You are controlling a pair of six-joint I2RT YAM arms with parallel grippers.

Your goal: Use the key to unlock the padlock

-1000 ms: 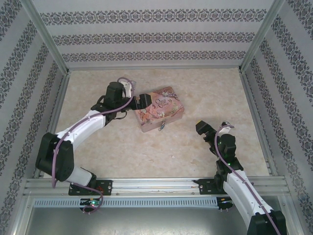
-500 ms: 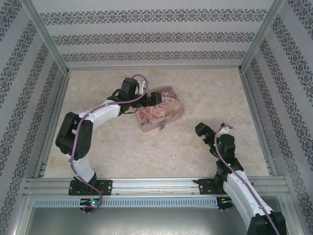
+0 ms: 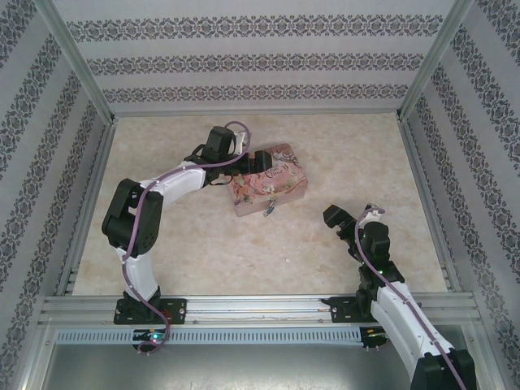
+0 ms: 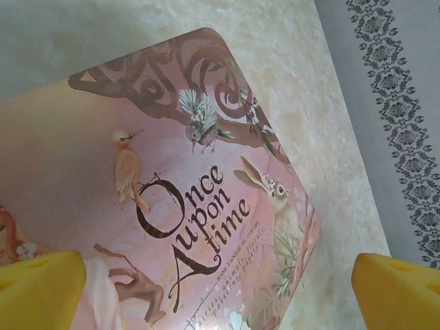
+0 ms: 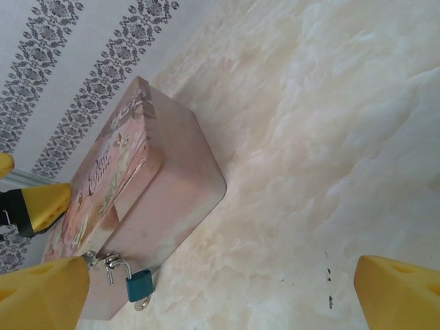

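Padlock (image 5: 139,285) hangs at near wall of tin (image 3: 272,183), long axis pointing away from the wall. Right gripper (image 3: 331,215) is spread wide and empty; padlock lies to its left, near. Left gripper (image 3: 258,162) is spread wide over lid (image 4: 172,192), farther from padlock.

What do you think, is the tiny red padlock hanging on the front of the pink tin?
Not quite. The padlock is blue, not red. The right wrist view shows it hanging on the front of the pink tin, just as you said.
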